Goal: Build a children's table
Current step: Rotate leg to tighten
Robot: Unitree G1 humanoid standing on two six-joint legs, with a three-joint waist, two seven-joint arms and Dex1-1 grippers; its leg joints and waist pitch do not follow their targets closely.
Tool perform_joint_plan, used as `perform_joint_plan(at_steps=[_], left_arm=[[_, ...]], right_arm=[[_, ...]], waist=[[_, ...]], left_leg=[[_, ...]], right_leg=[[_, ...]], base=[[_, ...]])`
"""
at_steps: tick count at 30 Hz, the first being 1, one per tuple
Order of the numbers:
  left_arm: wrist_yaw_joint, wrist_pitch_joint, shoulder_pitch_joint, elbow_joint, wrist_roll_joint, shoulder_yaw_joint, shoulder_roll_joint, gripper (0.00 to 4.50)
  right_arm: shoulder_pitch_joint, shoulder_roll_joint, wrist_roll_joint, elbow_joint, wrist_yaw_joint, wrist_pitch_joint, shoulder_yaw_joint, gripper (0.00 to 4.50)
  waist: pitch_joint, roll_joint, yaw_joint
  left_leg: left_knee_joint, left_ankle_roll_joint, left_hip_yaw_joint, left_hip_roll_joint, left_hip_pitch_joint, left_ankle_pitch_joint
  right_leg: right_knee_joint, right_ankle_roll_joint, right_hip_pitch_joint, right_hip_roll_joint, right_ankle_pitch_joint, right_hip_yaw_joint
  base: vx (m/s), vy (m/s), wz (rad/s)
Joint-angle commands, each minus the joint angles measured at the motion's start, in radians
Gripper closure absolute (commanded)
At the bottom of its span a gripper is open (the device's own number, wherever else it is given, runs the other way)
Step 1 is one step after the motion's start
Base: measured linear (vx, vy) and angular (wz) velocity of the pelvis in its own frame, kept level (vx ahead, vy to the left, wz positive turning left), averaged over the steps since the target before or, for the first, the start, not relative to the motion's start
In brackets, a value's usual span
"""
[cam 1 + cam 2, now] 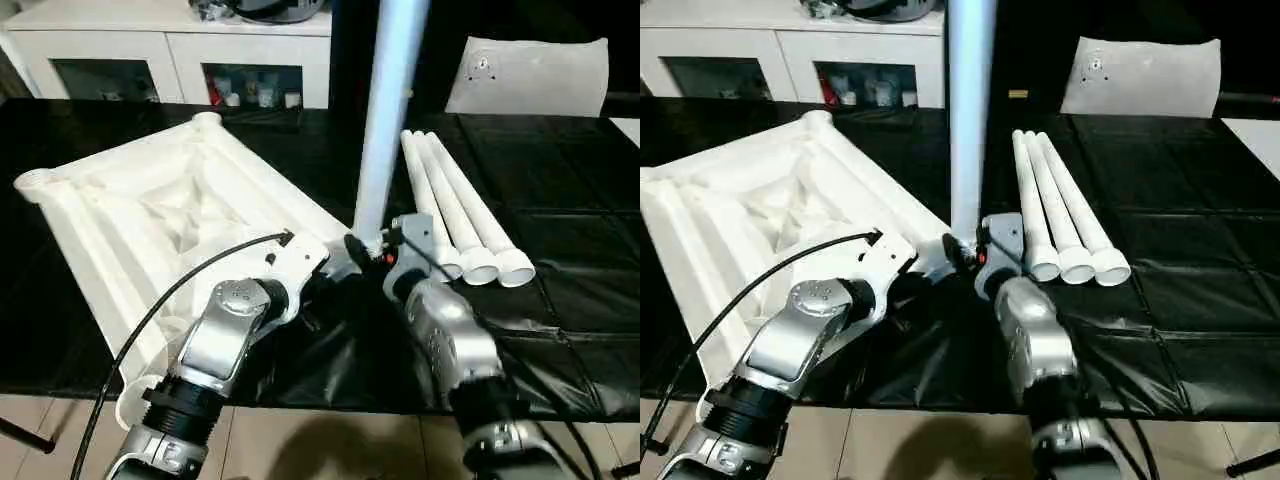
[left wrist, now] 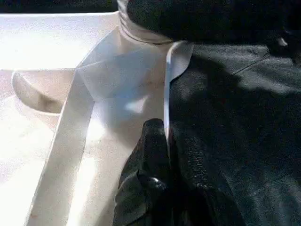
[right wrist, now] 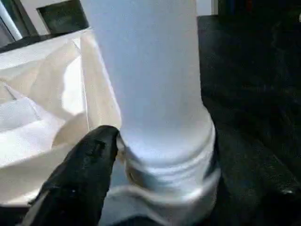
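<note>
I am on the first leg of the children's table. The table top [image 1: 150,215] lies ribbed side up on the black table [image 1: 580,240], reaching away to the left of both my grippers. One leg [image 1: 392,100] stands upright with its threaded foot in the near corner socket [image 3: 164,197], directly ahead of my right gripper [image 3: 155,165]. That gripper has its fingers spread around the base of the leg, one black finger [image 3: 80,174] lying against the thread, the opposite one hidden behind the tube, so I read this as a loose hold rather than a firm clamp.

My left gripper [image 2: 162,155] is pressed shut on the thin rim of the table top just beside that socket, steadying it.

The three remaining legs [image 1: 460,215] lie side by side, touching, just to the right of my right gripper.

My judgement: the leg looks not yet fully seated, since thread shows above the socket. The next move calls for regripping the base and turning it home while the left gripper holds the top down, keeping the leg vertical.
</note>
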Motion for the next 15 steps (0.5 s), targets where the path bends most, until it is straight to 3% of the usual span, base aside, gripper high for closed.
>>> perform_joint_plan(at_steps=[1,3,5,12,14,15], left_arm=[[-0.014,-0.032,-0.022,0.008,0.011,-0.028,0.037,4.50],[-0.033,-0.045,-0.021,0.013,0.012,-0.033,0.057,4.50],[-0.067,-0.071,-0.019,0.023,0.012,-0.039,0.089,4.50],[-0.232,-0.187,-0.024,0.061,0.000,-0.092,0.209,4.50],[-0.279,-0.231,-0.031,0.080,-0.008,-0.107,0.238,4.50],[-0.356,-0.301,-0.040,0.103,-0.016,-0.131,0.280,4.50]], right_arm=[[0.051,-0.006,0.005,-0.001,0.070,0.019,0.061,0.71],[0.065,-0.024,0.010,-0.027,0.088,0.014,0.055,0.67],[0.092,-0.060,0.018,-0.073,0.127,0.006,0.051,0.32],[0.172,-0.230,0.075,-0.212,0.397,-0.043,0.054,0.09],[0.174,-0.280,0.086,-0.237,0.460,-0.035,0.058,0.09],[0.169,-0.346,0.105,-0.264,0.549,-0.018,0.061,0.09]], waist=[[-0.045,-0.001,0.007],[-0.044,0.001,0.007],[-0.044,0.002,0.006],[-0.047,0.002,0.017],[-0.045,0.002,0.018],[-0.045,0.002,0.019]], left_leg=[[-0.058,0.045,-0.003,0.019,-0.009,-0.180],[-0.061,0.038,-0.004,0.020,-0.004,-0.215],[-0.062,0.034,-0.005,0.021,-0.006,-0.218],[-0.055,0.063,-0.002,0.022,-0.007,-0.171],[-0.055,0.066,-0.002,0.021,-0.007,-0.173],[-0.054,0.070,-0.003,0.020,-0.008,-0.170]], right_leg=[[-0.082,-0.188,0.053,-0.058,-0.147,0.028],[-0.088,-0.169,0.049,-0.055,-0.204,0.030],[-0.089,-0.161,0.049,-0.055,-0.210,0.031],[-0.077,-0.191,0.056,-0.054,-0.098,0.031],[-0.080,-0.196,0.055,-0.054,-0.115,0.029],[-0.080,-0.194,0.056,-0.055,-0.122,0.029]], base=[[0.000,0.000,0.00],[0.000,0.000,0.00],[0.000,0.000,0.00],[0.000,0.000,0.00],[0.000,0.000,0.00],[0.000,0.000,0.00]])
